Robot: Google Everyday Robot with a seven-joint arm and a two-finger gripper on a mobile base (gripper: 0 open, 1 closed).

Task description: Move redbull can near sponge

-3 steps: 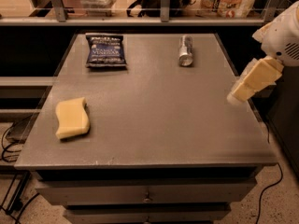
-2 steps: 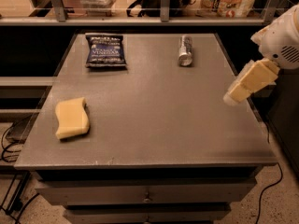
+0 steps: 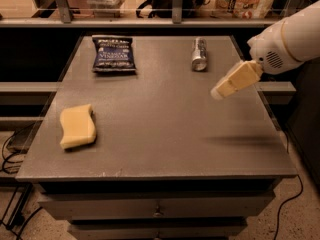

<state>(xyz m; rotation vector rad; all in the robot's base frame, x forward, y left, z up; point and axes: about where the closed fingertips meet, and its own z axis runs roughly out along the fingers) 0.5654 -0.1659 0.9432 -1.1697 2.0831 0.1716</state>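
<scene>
Before you stands a broad grey worktop (image 3: 165, 134), matte and faintly scuffed, squared at the corners, set over a bank of grey drawers (image 3: 155, 206) with a small knob at the middle. Behind it runs a dim ledge with metal uprights and packaged goods in the background, too blurred to read. Dark cables (image 3: 11, 151) trail over the speckled floor at the left, and another cable curls down at the right.

The robot's arm (image 3: 295, 34), a smooth white shell with a small vent grille, reaches in from the upper right. At the far left of the worktop lies a dark blue chip bag (image 3: 114, 54), glossy and crinkled, flat on its back; its white lettering cannot be read. Near the front left edge rests the sponge (image 3: 77, 126), a thick pale-yellow foam block with wavy sides, well apart from everything else.

The redbull can (image 3: 199, 54), slim and silver-grey, lies on its side at the far edge, right of centre, its end toward you; its markings are too faint to read. The cream-coloured tool (image 3: 219, 91) hangs in the air over the right side of the worktop, angled down and to the left, nearer you than the can and apart from it. Whether it stands wide or narrow you cannot tell. Its shadow (image 3: 240, 140) falls as a dark streak on the worktop below.
</scene>
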